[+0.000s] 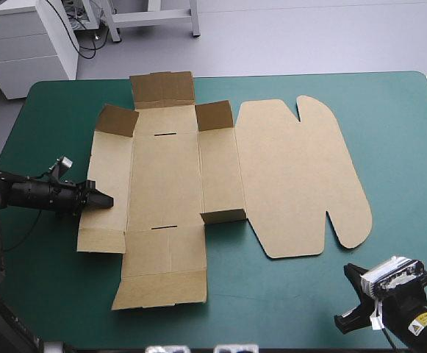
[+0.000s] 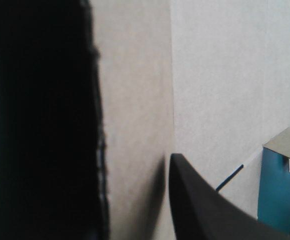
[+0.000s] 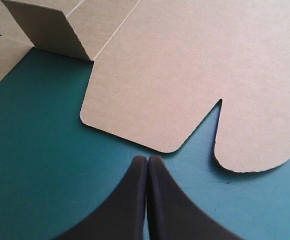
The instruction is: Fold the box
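Two grippers out: right gripper (image 3: 147, 159) pinched together, empty, just short of the lid (image 3: 194, 70); left gripper (image 1: 101, 199) at the box (image 1: 165, 176) left edge, grip impossible to tell; box lies mid-table, mostly flat

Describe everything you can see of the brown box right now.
The box is a cut sheet of brown board, lying mostly flat at the middle of the teal-green table. Its rounded, notched lid lies flat on the right. Three flaps at the far end and one near the lid stand raised; two thin slots mark the middle panel. The left gripper meets its left edge; whether it grips is unclear. The right gripper, shut, sits apart from the lid.
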You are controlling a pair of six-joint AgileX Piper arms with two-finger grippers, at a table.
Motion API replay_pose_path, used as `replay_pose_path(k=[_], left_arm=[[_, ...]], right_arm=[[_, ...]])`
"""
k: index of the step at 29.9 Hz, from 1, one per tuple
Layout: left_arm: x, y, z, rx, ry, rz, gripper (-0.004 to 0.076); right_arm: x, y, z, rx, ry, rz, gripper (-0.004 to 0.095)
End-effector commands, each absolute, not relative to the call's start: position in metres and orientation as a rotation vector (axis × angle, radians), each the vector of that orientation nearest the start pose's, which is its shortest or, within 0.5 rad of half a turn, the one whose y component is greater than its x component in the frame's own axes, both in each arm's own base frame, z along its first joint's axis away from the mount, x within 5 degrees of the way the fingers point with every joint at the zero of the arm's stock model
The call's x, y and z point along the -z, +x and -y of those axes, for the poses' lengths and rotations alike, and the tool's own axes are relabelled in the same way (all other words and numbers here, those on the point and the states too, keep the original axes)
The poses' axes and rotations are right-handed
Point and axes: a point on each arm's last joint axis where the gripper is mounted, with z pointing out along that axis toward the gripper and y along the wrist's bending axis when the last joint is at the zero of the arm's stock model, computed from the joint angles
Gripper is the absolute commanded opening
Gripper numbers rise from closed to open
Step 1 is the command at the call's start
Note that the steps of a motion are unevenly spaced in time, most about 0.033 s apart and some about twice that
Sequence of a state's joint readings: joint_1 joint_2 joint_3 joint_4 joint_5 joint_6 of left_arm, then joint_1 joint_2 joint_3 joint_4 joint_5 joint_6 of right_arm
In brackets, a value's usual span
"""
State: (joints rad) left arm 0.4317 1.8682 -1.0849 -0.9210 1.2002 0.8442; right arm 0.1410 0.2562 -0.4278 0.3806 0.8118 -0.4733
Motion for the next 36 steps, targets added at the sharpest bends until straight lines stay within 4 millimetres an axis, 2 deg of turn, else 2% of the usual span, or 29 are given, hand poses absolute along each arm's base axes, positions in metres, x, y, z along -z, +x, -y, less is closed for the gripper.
replay_pose_path(k=[1, 3, 16, 21, 23, 28, 36], left_arm=[[-0.192, 0.313, -0.057, 1.263, -0.029, -2.674, 0.0057], [-0.192, 0.314, -0.056, 1.266, -0.025, -2.673, -0.0008], [-0.193, 0.317, -0.053, 1.268, -0.011, -2.635, -0.0007], [-0.201, 0.322, -0.051, 1.326, -0.046, -2.549, -0.0007], [-0.207, 0.323, -0.049, 1.298, -0.002, -2.553, -0.0007], [-0.236, 0.328, -0.037, 1.141, 0.216, -2.577, -0.0007], [-0.321, 0.346, -0.003, 0.940, 0.423, -2.458, -0.0007]], right_arm=[[-0.288, 0.049, -0.031, -0.248, -0.484, -1.932, -0.0019], [-0.288, 0.049, -0.031, -0.248, -0.484, -1.932, -0.0019], [-0.288, 0.049, -0.031, -0.248, -0.484, -1.932, -0.0019], [-0.288, 0.049, -0.031, -0.248, -0.484, -1.932, -0.0019], [-0.288, 0.049, -0.031, -0.248, -0.484, -1.932, -0.0019], [-0.288, 0.049, -0.031, -0.248, -0.484, -1.932, -0.0019], [-0.288, 0.049, -0.031, -0.248, -0.484, -1.932, -0.0019]])
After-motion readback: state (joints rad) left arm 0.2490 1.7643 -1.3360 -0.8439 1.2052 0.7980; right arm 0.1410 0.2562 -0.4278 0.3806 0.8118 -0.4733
